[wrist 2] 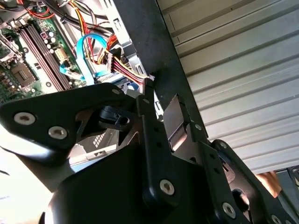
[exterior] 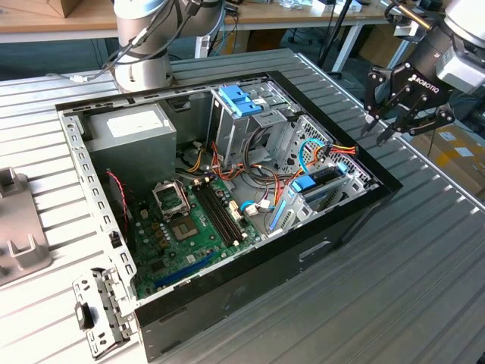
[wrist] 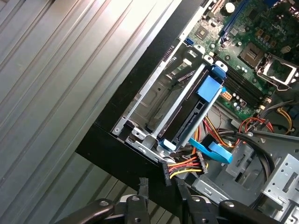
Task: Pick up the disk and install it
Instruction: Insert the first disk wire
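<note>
The tool [exterior: 404,102] is hovering empty, fingers parted, over the bench [exterior: 424,250] beside the case [exterior: 250,262]. The disk [wrist: 196,109] is apparently sitting in the case's bay.

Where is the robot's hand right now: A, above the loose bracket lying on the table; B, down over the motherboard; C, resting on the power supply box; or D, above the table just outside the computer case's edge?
D: in the exterior view the hand hangs over the ribbed table, beyond the computer case at the exterior view's right.
</note>
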`<state>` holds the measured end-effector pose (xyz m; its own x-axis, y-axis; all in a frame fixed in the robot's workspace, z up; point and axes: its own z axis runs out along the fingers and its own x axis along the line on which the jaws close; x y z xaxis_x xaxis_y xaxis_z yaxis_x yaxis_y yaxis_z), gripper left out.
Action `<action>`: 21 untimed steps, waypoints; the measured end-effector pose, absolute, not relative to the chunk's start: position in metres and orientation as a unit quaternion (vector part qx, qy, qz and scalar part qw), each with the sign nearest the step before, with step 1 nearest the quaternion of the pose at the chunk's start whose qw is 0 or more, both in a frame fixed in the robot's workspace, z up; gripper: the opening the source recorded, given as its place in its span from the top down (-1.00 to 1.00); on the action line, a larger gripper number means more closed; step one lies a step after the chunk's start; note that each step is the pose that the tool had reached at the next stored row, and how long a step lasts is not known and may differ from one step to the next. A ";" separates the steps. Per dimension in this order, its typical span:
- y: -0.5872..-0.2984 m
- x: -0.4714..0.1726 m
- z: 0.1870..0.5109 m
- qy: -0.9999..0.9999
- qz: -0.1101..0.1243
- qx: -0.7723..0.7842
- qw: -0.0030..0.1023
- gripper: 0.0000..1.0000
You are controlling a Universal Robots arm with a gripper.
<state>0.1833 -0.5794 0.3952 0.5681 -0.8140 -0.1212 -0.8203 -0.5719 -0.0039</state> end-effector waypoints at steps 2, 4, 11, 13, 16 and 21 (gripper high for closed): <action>-0.579 0.183 0.395 0.462 0.053 -0.885 0.030 0.28; -0.579 0.183 0.395 0.462 0.053 -0.885 0.030 0.28; -0.579 0.181 0.391 0.440 0.055 -0.896 0.031 0.28; -0.579 0.181 0.389 0.428 0.056 -0.902 0.031 0.28; -0.579 0.181 0.384 0.424 0.056 -0.904 0.030 0.28; -0.580 0.179 0.381 0.424 0.056 -0.904 0.030 0.28</action>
<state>0.1785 -0.5801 0.3807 0.6348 -0.7622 -0.1265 -0.7690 -0.6392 -0.0076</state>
